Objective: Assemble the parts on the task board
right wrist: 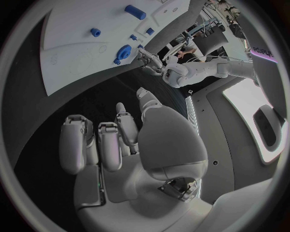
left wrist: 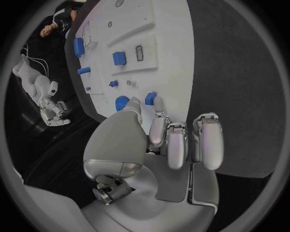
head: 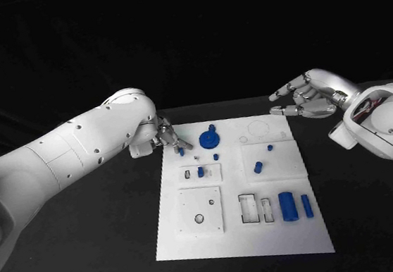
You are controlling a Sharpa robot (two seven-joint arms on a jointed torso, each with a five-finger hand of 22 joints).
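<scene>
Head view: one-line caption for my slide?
Left hand reaches for a small blue part at the board's far corner; right hand hovers off-board.

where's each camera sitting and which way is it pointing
Head view: on the robot's head, looking down at the task board; both arms show.
Left wrist view: behind the left hand, facing the board; it reaches for a small blue part.
Right wrist view: behind the right hand, over black table beside the board.
Shared: the round blue part shows in all three.

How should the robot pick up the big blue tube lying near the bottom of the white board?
Probably by the long sides of the large blue cylinder, coming straight down from above. It lies flat on the white task board, so its rounded flanks are free, though the narrow blue bar sits close alongside.
</scene>
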